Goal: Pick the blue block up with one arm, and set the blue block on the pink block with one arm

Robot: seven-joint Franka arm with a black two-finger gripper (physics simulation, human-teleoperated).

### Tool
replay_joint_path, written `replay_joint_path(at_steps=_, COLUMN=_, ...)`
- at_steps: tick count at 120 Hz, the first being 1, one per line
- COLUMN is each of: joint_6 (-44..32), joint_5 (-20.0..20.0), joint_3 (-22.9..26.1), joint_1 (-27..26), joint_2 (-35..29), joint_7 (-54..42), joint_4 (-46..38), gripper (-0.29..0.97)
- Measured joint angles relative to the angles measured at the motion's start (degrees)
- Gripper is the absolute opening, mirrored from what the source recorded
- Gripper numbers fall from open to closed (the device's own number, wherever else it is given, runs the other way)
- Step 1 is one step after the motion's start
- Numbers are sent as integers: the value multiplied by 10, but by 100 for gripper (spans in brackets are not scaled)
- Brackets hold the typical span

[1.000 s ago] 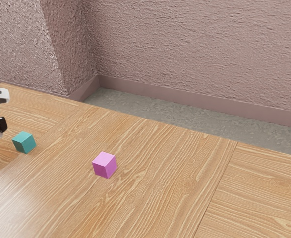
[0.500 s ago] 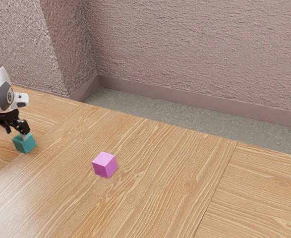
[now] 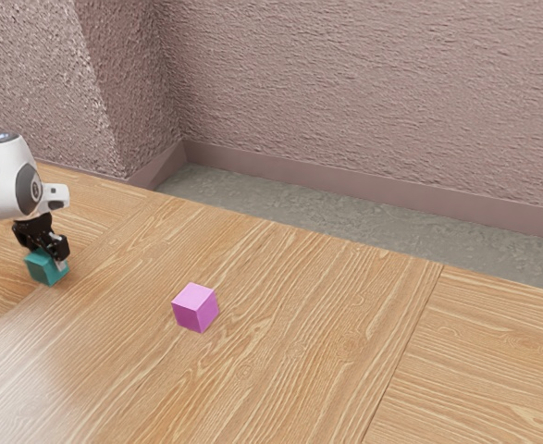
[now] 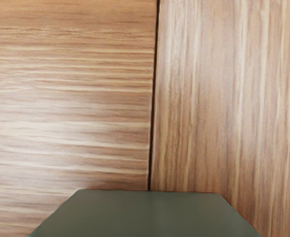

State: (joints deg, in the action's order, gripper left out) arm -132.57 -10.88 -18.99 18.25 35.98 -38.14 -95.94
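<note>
The blue block [image 3: 41, 269], teal in colour, rests on the wooden table near the exterior view's left edge. My gripper [image 3: 47, 257] has come down over it, open, with a black finger on each side of the block's top. In the wrist view the block [image 4: 145, 215] is a dark flat surface right under my hand. The pink block [image 3: 195, 307] sits on the table to the exterior view's right of the blue one and a little nearer the camera, well apart from my gripper.
The wooden table [image 3: 308, 351] is made of planks with a seam [image 4: 153, 98] running under my hand. A grey floor strip [image 3: 364, 217] and a rough pink wall [image 3: 364, 92] lie behind the table's far edge.
My arm has swung in from the exterior view's left edge and lowered onto the blue block. Neither block has moved.
</note>
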Motion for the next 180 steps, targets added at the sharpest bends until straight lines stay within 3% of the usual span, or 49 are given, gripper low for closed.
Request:
replay_joint_path(at_steps=19, joint_6=3, joint_5=-3, joint_3=7, joint_1=-1, joint_2=-6, joint_7=-1, joint_4=-12, gripper=44)
replay_joint_path(at_steps=48, joint_6=78, joint_5=-6, joint_3=15, joint_1=-30, joint_2=-62, joint_7=0, joint_4=-16, gripper=28)
replay_joint_path(at_steps=85, joint_6=121, joint_5=-44, joint_3=3, joint_1=-145, joint_2=-98, joint_7=9, joint_4=-14, gripper=26)
replay_joint_path(at_steps=99, joint_6=130, joint_5=-50, joint_3=-52, joint_1=-245, joint_2=-107, joint_7=16, joint_4=-16, gripper=26)
replay_joint_path(at_steps=117, joint_6=138, joint_5=-53, joint_3=-69, joint_1=-306, joint_2=-137, joint_7=25, joint_4=-45, gripper=26)
replay_joint_path(at_steps=127, joint_6=144, joint_5=-66, joint_3=-126, joint_1=-380, joint_2=-145, joint_7=29, joint_4=-54, gripper=26)
replay_joint_path(at_steps=143, joint_6=153, joint_5=-81, joint_3=-171, joint_1=-448, joint_2=-148, joint_7=37, joint_4=-73, gripper=26)
replay_joint_path(at_steps=158, joint_6=163, joint_5=-88, joint_3=-188, joint_1=-482, joint_2=-146, joint_7=50, joint_4=-83, gripper=26)
replay_joint_path(at_steps=180, joint_6=171, joint_5=-91, joint_3=-190, joint_1=-490, joint_2=-135, joint_7=66, joint_4=-96, gripper=26)
